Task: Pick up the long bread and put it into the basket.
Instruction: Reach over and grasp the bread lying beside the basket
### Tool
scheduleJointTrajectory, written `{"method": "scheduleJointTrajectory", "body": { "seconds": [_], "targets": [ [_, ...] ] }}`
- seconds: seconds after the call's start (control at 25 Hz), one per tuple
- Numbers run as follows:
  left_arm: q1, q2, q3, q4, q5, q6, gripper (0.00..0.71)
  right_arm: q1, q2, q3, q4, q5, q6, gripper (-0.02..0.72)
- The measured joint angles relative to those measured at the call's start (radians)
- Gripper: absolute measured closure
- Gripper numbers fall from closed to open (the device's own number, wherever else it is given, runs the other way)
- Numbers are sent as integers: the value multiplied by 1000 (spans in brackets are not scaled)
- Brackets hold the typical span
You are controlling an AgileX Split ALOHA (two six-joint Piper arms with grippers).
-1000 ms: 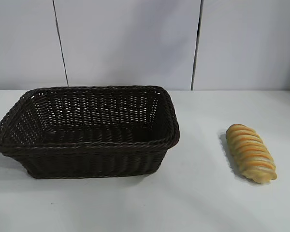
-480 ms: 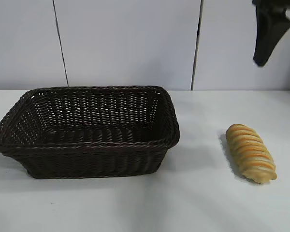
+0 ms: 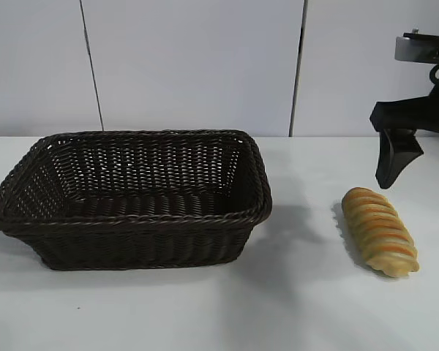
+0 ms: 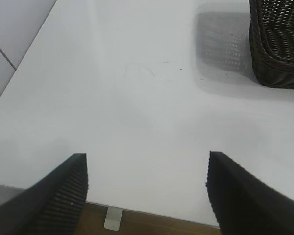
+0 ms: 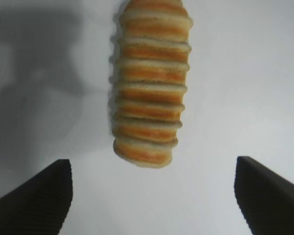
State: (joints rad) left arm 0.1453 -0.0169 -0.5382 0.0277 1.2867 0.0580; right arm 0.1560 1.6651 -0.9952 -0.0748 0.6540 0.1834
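Lying on the white table (image 3: 314, 307) at the right side of the exterior view, well apart from the basket (image 3: 132, 219), the long bread (image 3: 379, 230), slanting with its far end toward the wall. Hovering just above and behind that far end, the right gripper (image 3: 392, 162), angling steeply downward, jaws spread wide and gripping nothing. Framing the loaf in the right wrist view, the two dark fingers (image 5: 34, 196), with the bread (image 5: 151, 81) running lengthwise ahead of them rather than between them, so probably lining up for a squeeze across the narrow width, not along the length. Needing, by this reading, to travel further over the loaf's middle before dropping and closing; gripping too near the end risking a tilt or slip on lifting. Sitting open-mouthed toward the left of the table, the basket, empty inside as far as showing, offering a broad target. Waiting off to the far side of the basket, the left gripper (image 4: 147, 196), jaws apart and empty, pointing at bare tabletop with only a basket corner (image 4: 279, 44) in its view.
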Motion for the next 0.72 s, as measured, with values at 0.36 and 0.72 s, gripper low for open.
{"method": "scheduleJointTrajectory", "body": {
  "seconds": [0.36, 0.72],
  "targets": [
    [0, 0, 0, 0, 0, 0, 212, 0, 172, 0, 30, -112, 7, 81],
    [-18, 0, 0, 3, 0, 0, 212, 0, 224, -1, 44, -182, 7, 185]
  ]
}}
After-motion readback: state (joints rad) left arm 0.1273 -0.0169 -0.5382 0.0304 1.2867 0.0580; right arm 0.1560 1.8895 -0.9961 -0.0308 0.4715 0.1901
